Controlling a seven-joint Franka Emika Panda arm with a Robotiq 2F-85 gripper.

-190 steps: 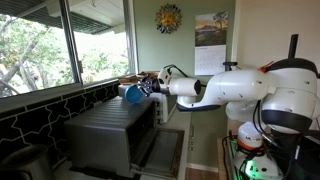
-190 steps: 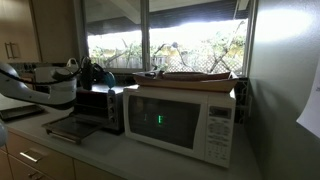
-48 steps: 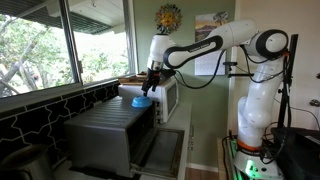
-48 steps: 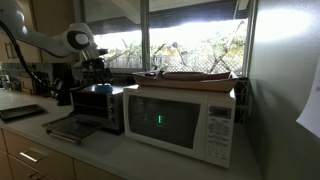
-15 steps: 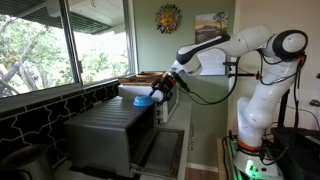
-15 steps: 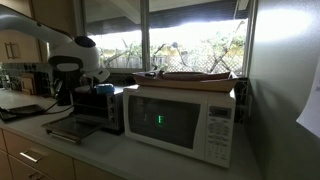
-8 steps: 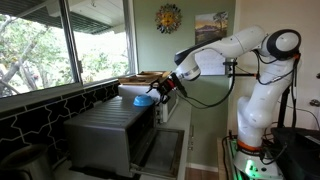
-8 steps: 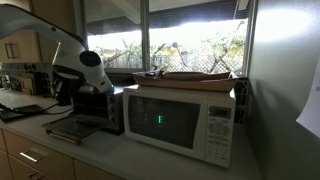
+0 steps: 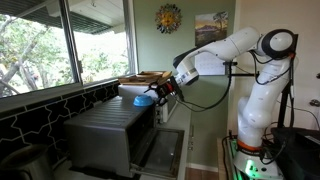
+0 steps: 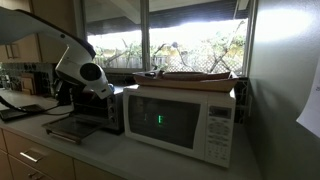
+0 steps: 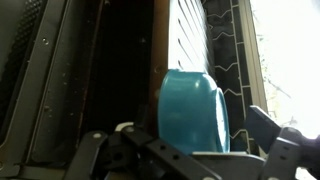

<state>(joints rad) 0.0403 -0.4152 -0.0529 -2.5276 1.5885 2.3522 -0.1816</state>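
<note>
As seen in an exterior view, blue bowl (image 9: 143, 99) on the flat top of the oven (image 9: 105, 130), near the front edge above the dropped door (image 9: 165, 152). Needs no support there, and lies open to reach from the room side, away from the window (image 9: 60, 45). Just beside it, at about the same height, gripper (image 9: 159, 89), with arm rising high from the base and bending back down to it. Probably held so to meet the bowl from the side rather than from above. Fingers (image 11: 268, 128) apart in the wrist view, nothing clamped. Bowl dead ahead of them, framed between the two tips yet beyond them, touching neither as far as can be told. Cannot tell which way up. In an exterior view, both hidden behind the arm's joint (image 10: 90, 75); microwave (image 10: 185, 120) close by on the counter.
</note>
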